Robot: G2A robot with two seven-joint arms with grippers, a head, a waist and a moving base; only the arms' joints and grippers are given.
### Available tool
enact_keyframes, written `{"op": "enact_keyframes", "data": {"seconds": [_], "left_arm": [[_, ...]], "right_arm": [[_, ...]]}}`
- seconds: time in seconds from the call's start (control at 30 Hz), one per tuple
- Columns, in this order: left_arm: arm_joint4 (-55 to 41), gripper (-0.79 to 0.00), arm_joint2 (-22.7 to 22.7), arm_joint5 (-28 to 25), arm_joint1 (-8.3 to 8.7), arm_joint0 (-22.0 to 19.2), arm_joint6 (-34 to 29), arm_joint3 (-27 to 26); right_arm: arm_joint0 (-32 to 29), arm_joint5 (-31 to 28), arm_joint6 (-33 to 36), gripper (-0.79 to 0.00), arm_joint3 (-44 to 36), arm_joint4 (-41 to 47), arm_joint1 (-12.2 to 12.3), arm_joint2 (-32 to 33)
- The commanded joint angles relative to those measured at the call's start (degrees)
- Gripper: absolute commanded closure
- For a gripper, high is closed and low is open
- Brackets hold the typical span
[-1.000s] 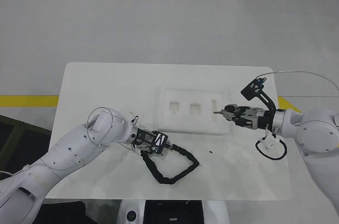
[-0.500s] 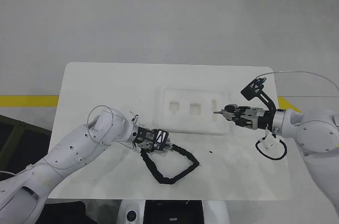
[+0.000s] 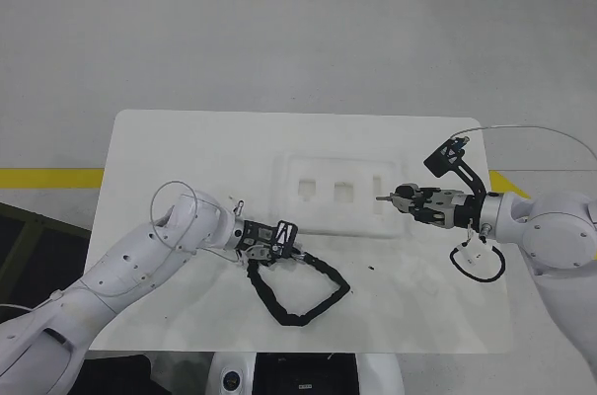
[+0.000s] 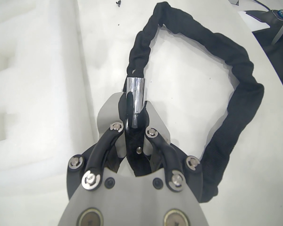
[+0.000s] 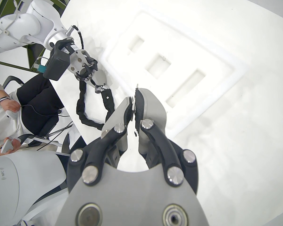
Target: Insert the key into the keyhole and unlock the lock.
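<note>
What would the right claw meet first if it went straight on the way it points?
Probably the tray: the right claw, shut on the key, points across its recesses. If the claw sits level above the foam, the way looks free; its height is unclear.

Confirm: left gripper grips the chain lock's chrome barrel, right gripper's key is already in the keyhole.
Not in the keyhole: the top view shows the right gripper holding the key over the foam tray, apart from the chain lock. The left gripper does grip the chrome barrel.
</note>
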Motion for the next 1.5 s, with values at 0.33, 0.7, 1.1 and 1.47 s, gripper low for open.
{"op": "enact_keyframes", "data": {"seconds": [0.33,0.7,1.1,1.47], "left_arm": [[-5.42,0.0,-6.69,4.72,1.71,4.61,7.45,1.05],[2.55,0.0,-10.81,15.5,3.62,10.63,24.73,-1.31],[5.36,0.0,-11.98,16.73,3.78,11.79,35.84,1.3],[4.04,0.0,-12.2,16.44,3.12,11.47,36.52,2.33]], "right_arm": [[-0.27,0.17,-0.78,0.0,-0.01,0.08,-0.04,-0.04],[-1.21,2.28,-2.02,0.0,-1.96,6.93,-0.24,0.39],[1.62,7.58,6.11,0.0,-10.18,18.53,-0.51,-2.4],[4.32,12.69,2.51,0.0,-12.36,14.71,-1.72,-10.57]]}}
